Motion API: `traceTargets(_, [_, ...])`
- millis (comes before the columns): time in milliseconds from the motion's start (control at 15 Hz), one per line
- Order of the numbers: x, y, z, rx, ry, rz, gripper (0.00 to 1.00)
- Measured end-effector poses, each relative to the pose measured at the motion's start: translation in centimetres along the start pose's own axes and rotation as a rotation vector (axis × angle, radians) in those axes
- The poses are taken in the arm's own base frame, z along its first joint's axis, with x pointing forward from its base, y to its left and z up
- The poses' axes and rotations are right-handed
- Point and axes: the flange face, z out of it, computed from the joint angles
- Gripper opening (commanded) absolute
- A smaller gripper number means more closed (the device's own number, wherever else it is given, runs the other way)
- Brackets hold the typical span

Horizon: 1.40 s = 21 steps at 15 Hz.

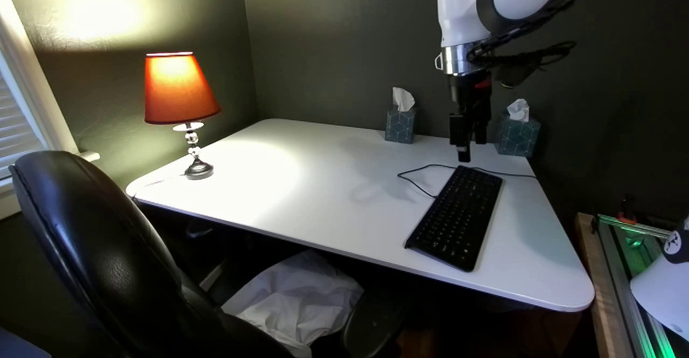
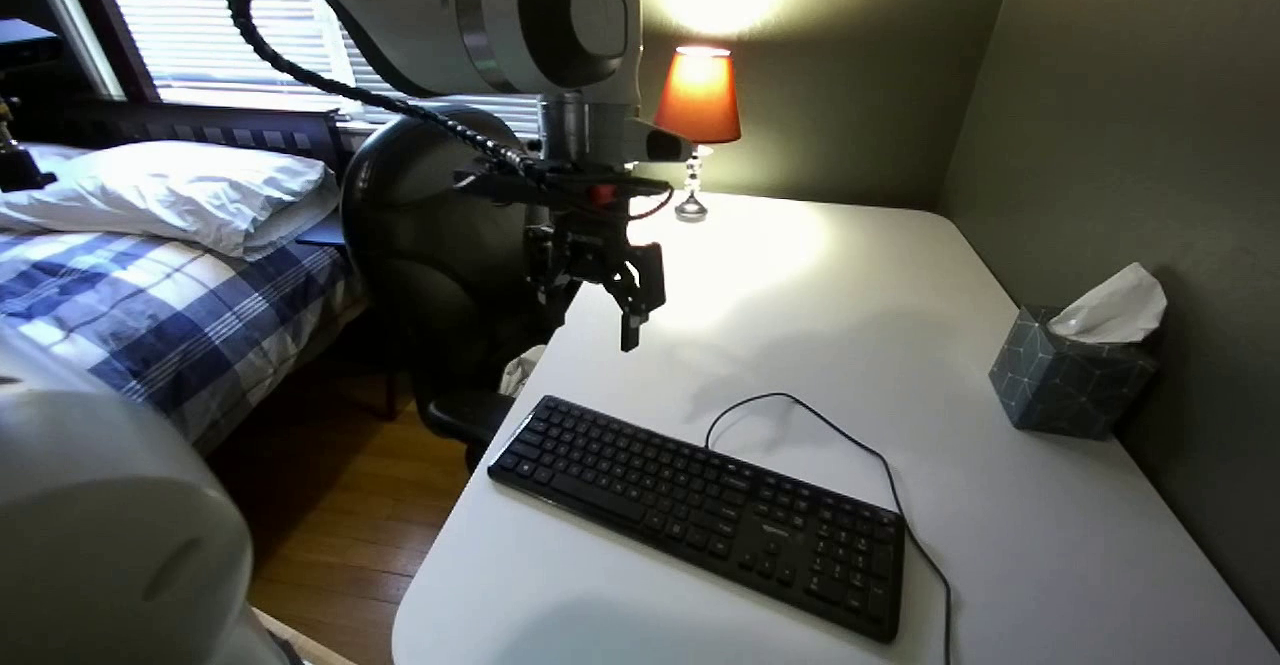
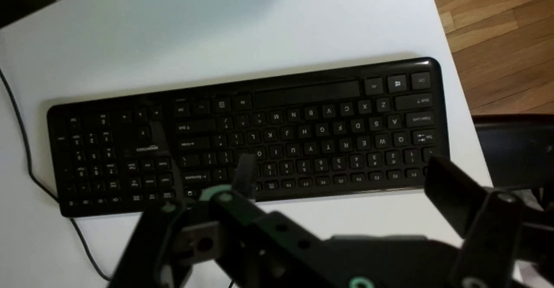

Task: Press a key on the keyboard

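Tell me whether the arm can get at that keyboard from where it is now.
Probably yes: the gripper hangs open and raised, and nothing shows lying on the keyboard or standing between the two.

In the wrist view, the fingers (image 3: 454, 192) hide part of the keyboard (image 3: 303, 125). Its lettering (image 1: 456, 215) is too small to read in an exterior view. Both exterior views cut off the arm (image 1: 460, 13) at the top.
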Motion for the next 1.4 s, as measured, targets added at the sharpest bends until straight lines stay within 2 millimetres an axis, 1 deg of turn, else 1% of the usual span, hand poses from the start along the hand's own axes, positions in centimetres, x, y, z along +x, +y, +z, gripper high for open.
traceTargets(267, [1.4,0.5,1.0,0.009,-0.006,-0.084,1.00])
traceTargets(533, [2.3,0.8,2.3,0.015,-0.007,-0.145,1.00])
traceTargets(600, [2.5,0.9,2.7,0.017,-0.012,-0.151,0.89])
traceTargets(667, [2.6,1.1,3.1,0.018,-0.020,-0.157,0.73])
traceTargets(1133, [3.3,2.0,5.8,0.027,-0.078,-0.175,0.18])
traceTargets(1200, [3.5,2.0,6.0,0.028,-0.078,-0.175,0.36])
traceTargets(1333, [4.0,2.1,6.5,0.028,-0.076,-0.174,0.20])
traceTargets(1400, [4.1,2.1,6.6,0.028,-0.077,-0.174,0.19])
